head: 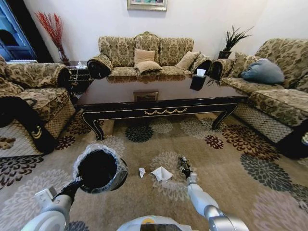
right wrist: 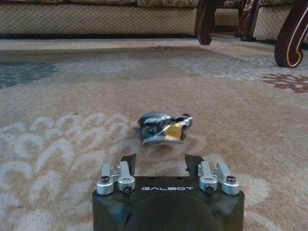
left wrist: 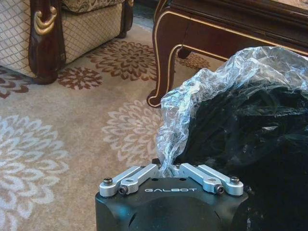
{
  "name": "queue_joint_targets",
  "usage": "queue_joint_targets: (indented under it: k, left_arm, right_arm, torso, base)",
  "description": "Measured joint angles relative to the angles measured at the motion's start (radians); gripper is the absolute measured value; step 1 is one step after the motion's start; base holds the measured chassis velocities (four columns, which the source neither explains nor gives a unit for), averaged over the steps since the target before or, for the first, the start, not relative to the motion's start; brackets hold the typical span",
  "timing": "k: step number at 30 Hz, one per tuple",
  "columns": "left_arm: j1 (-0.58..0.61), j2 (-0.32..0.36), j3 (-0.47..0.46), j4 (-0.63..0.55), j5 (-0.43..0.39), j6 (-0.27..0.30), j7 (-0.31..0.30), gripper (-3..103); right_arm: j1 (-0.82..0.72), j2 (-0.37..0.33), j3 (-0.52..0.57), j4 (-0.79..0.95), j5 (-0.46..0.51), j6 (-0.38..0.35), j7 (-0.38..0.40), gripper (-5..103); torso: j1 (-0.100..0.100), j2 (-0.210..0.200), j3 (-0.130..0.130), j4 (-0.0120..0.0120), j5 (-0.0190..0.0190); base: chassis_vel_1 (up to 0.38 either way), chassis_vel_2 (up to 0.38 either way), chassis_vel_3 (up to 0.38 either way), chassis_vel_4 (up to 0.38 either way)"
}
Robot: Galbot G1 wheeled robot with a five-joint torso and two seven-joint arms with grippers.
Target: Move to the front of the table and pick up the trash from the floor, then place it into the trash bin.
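The dark glossy table (head: 159, 103) stands ahead, and one of its curved legs (left wrist: 166, 62) shows in the left wrist view. My left gripper (head: 73, 186) (left wrist: 166, 166) is shut on the bag-lined rim of the black trash bin (head: 98, 168) (left wrist: 250, 144), which it holds just above the carpet. Trash lies on the carpet: a white folded tissue (head: 162, 173) and a small crumpled paper (head: 142, 172). My right gripper (head: 184, 166) (right wrist: 161, 163) is low over the carpet and open. A crushed metal can (right wrist: 162, 129) lies just beyond its fingertips, untouched.
Patterned sofas (head: 144, 57) ring the table on three sides, with armchair fronts (head: 29, 110) close on the left and right (head: 281, 108). A small black tissue box (head: 198, 81) sits on the table. Sofa bases and dark legs (right wrist: 204, 24) stand far across the carpet.
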State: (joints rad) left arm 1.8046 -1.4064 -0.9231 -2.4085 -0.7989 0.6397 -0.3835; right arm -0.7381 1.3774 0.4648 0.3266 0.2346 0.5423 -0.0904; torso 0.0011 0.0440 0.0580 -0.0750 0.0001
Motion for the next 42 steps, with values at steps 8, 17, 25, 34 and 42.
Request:
queue_joint_targets:
  k: [8, 17, 25, 34, 42]
  left_arm:
    - [-0.016, 0.001, 0.014, 0.006, 0.004, 0.000, -0.001, 2]
    - [-0.015, 0.003, 0.011, 0.008, 0.002, 0.000, -0.001, 2]
    - [-0.011, 0.005, 0.006, 0.007, 0.000, 0.000, -0.001, 2]
    - [0.006, 0.014, -0.021, -0.008, -0.013, 0.000, -0.001, 2]
    - [0.003, 0.019, -0.035, -0.014, -0.030, 0.001, -0.002, 2]
  right_arm:
    - [-0.011, -0.014, -0.001, 0.015, -0.006, 0.024, 0.005, 77]
    - [0.000, -0.006, -0.001, 0.026, -0.028, 0.037, 0.031, 100]
    - [0.035, 0.005, -0.004, 0.009, -0.043, 0.020, 0.020, 100]
    - [0.094, 0.020, -0.008, -0.030, -0.056, -0.072, 0.080, 100]
    - [0.112, 0.018, -0.013, -0.038, -0.082, -0.129, 0.111, 100]
  torso:
    - [0.000, 0.000, 0.000, -0.0001, -0.0001]
    - [0.000, 0.000, 0.000, 0.0001, -0.0002]
    - [0.000, 0.000, 0.000, 0.0000, -0.0002]
    - [0.000, 0.000, 0.000, 0.0001, -0.0001]
    - [0.000, 0.000, 0.000, 0.0000, -0.0001]
  base:
    - [0.000, 0.000, 0.000, 0.000]
    - [0.000, 0.000, 0.000, 0.000]
    - [0.000, 0.000, 0.000, 0.000]
    - [0.000, 0.000, 0.000, 0.000]
    - [0.000, 0.000, 0.000, 0.000]
